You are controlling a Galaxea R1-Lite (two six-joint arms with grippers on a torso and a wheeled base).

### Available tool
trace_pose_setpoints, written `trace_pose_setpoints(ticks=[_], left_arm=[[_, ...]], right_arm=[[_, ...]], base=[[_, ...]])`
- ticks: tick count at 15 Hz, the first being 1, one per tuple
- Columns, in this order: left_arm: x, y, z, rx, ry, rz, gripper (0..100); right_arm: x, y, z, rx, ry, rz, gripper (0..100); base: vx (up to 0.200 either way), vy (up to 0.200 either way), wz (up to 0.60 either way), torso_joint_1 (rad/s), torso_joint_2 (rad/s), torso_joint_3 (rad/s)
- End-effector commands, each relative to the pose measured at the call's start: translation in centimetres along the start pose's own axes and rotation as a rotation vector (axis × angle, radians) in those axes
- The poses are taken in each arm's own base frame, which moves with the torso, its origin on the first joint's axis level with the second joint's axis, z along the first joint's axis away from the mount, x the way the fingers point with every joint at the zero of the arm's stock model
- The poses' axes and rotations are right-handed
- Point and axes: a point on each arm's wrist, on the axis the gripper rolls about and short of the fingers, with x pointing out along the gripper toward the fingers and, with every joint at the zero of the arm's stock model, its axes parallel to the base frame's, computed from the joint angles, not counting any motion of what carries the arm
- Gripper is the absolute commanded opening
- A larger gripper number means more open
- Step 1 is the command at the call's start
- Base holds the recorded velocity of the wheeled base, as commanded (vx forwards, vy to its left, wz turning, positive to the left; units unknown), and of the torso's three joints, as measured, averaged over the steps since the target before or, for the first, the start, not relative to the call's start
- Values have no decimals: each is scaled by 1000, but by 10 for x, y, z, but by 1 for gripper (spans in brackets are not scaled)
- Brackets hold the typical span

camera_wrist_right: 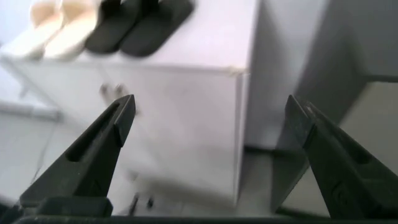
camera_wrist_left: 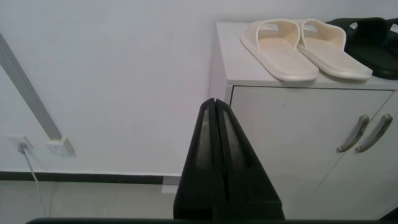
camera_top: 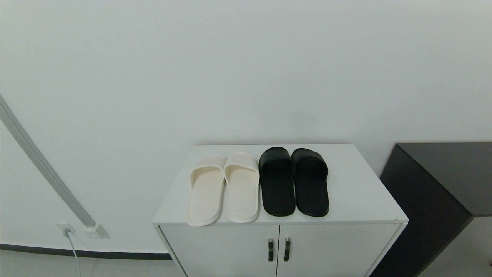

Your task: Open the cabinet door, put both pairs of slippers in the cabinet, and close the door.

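Cream slippers (camera_top: 242, 192) and black slippers (camera_top: 276, 188) lie side by side on the cabinet (camera_top: 357, 192) top, toes toward the wall — the two pairs touching. Doors (camera_top: 330, 250) below are shut, handles (camera_top: 286, 249) paired at the middle. Left gripper (camera_wrist_left: 215, 103) hangs by the cabinet's left front corner, jaws pressed together — right gripper (camera_wrist_right: 210, 106) faces its right side, jaws spread wide

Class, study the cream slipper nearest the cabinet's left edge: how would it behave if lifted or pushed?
The cream slipper looks like thick moulded foam, so probably light and slightly bendy. Lying flat on the cabinet top, it should slide when pushed, not roll. Its heel sits at the front edge, so a forward nudge might drop it.
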Motion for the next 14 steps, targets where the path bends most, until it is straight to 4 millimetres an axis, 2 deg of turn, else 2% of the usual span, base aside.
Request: trace_pose_setpoints(ticks=[1,3,5,8,10,14], left_arm=[[0,0,0,0,1,1,0],[0,0,0,0,1,-1,0],[0,0,0,0,1,-1,0],[0,0,0,0,1,-1,0],[0,0,0,0,1,-1,0],[0,0,0,0,1,-1,0]], right_arm=[[49,-3,14,1,248,161,100],[72,7,24,-35,287,273,100],[84,24,39,1,306,295,100],[99,64,65,37,292,292,100],[128,90,70,54,301,242,100],[196,130,58,50,223,121,100]], base=[[0,0,0,0,0,0],[0,0,0,0,0,0],[0,0,0,0,0,0],[0,0,0,0,0,0],[0,0,0,0,0,0],[0,0,0,0,0,0]])
